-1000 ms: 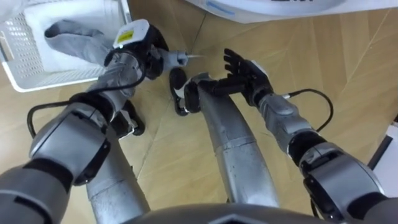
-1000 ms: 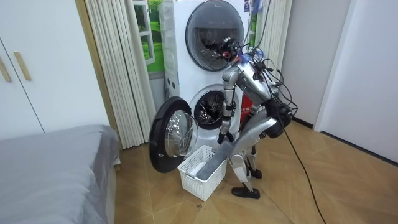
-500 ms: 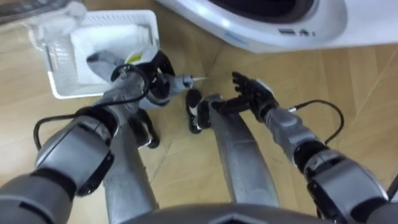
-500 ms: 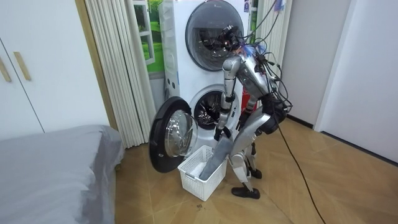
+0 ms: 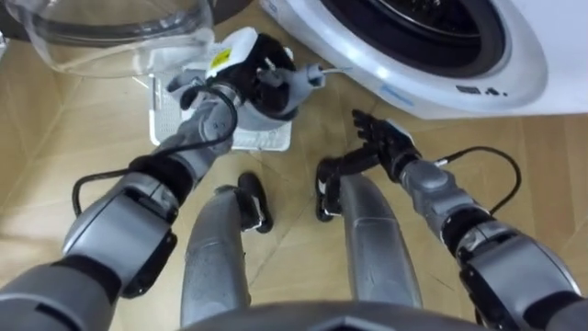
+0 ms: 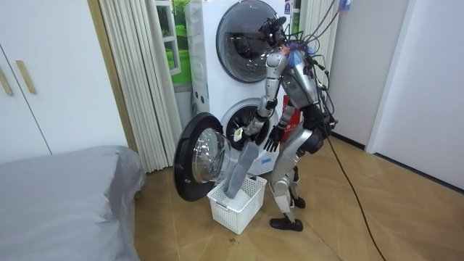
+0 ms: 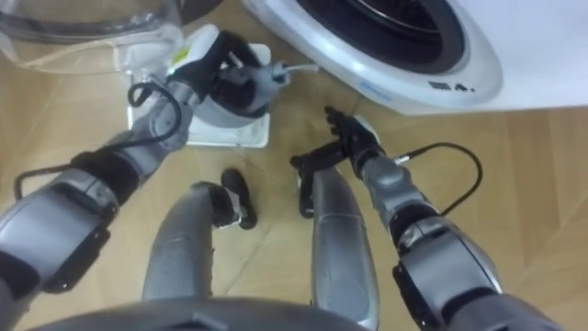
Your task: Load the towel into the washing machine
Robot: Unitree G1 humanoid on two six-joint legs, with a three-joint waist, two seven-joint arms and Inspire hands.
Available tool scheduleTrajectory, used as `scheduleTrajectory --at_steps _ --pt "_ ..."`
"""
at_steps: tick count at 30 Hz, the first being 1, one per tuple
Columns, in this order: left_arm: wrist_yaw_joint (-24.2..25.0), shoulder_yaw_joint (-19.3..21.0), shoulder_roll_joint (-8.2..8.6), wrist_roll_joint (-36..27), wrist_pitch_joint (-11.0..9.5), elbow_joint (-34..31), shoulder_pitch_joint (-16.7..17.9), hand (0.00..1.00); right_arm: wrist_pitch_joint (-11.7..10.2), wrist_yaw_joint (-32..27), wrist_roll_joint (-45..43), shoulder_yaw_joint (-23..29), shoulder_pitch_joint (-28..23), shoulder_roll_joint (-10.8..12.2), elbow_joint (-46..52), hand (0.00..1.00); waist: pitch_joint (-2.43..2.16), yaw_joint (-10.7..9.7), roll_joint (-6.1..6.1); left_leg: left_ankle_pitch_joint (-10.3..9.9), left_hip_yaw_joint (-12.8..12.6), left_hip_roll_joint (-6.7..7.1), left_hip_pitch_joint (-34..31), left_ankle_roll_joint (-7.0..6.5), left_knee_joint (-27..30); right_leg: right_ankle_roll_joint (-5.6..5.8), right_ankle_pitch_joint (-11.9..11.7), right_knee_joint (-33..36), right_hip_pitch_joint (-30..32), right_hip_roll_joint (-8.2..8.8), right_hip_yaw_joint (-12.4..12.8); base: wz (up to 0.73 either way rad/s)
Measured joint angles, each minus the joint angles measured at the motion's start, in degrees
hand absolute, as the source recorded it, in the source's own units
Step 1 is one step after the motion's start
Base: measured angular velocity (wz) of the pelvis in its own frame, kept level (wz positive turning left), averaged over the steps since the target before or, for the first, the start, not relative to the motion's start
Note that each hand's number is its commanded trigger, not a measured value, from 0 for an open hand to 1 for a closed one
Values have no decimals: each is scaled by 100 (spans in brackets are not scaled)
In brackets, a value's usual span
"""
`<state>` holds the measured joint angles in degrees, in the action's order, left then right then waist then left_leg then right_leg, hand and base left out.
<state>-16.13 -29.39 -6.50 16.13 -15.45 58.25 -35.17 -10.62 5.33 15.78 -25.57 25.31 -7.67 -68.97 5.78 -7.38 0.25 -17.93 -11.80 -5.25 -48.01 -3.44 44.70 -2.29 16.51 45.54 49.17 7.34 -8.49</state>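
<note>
Cut off at the far edge of the eye views: the washing machine's drum opening point(image 5: 424, 23) and, to its left, the clear round door point(image 5: 110, 32). Mostly hidden beneath the left hand point(image 5: 250, 78), its forearm and the bunched towel point(image 5: 292, 81): the white basket point(image 5: 265, 140), with little more than its near rim and right corner on show. In the room view, lower end of the towel at the basket's mouth, in plain sight above the near rim. Contents of the drum too dark to tell.
</note>
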Motion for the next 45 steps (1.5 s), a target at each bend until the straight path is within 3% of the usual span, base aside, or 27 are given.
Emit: scheduleTrajectory --at_steps 3,9,12,13,14,18,23,32,33,34,45 --pt "215 -23 8 -737 -52 -563 149 100 0 117 -88 -15 8 -46 19 0 -3 23 -5 21 -74 8 25 -31 -74 13 -4 -29 -6 39 -16 4" --pt "1426 -268 96 -3035 -114 -744 317 100 7 241 -295 -11 -50 -53 41 0 -57 77 -25 55 -58 5 131 -19 -115 24 -22 -142 -147 33 -73 2" --pt "2156 -436 144 -4230 -66 -781 436 100 46 319 -271 -5 -116 -54 69 0 -127 74 -42 59 -4 -5 166 -14 -104 24 -24 -183 -239 28 -146 8" --pt "2415 -538 144 -4664 -12 -782 464 100 76 354 -276 -5 -137 -46 102 0 -183 74 -56 62 0 3 175 -12 -118 25 -27 -187 -247 31 -148 0" --pt "2649 -677 147 -5028 35 -782 501 100 88 365 -282 -4 -137 -25 102 0 -198 64 -64 65 5 1 227 -12 -121 32 -36 -197 -304 30 -157 0" --pt "3358 -936 149 -5809 335 -776 646 100 301 407 -331 5 -154 -7 176 0 -227 37 -54 91 30 1 428 -21 -241 36 -86 -345 -562 10 -198 2" --pt "4051 -967 123 -6620 817 -760 797 100 578 509 -488 108 -169 -62 267 0 -251 30 -55 346 7 8 575 -65 -665 41 -435 -888 -759 -72 -269 -2" --pt "4344 -1099 121 -7357 1304 -759 897 100 888 568 -610 207 -166 -100 264 0 -279 157 -8 402 -12 13 569 -75 -734 39 -505 -967 -752 -78 -286 0" --pt "4346 -1125 121 -7413 1316 -759 898 100 906 553 -610 206 -167 -104 264 59 -286 157 2 402 -14 14 569 -75 -736 39 -505 -967 -752 -77 -286 0" --pt "4369 -1136 122 -7501 1358 -759 900 100 931 520 -608 205 -166 -107 264 100 -295 162 16 402 -37 12 578 -75 -751 40 -504 -967 -752 -76 -277 0" --pt "4379 -970 249 -8253 1562 -922 920 100 958 118 -638 234 -197 -20 311 100 -309 160 27 412 -51 -7 589 -61 -787 37 -504 -998 -751 -135 -266 0"
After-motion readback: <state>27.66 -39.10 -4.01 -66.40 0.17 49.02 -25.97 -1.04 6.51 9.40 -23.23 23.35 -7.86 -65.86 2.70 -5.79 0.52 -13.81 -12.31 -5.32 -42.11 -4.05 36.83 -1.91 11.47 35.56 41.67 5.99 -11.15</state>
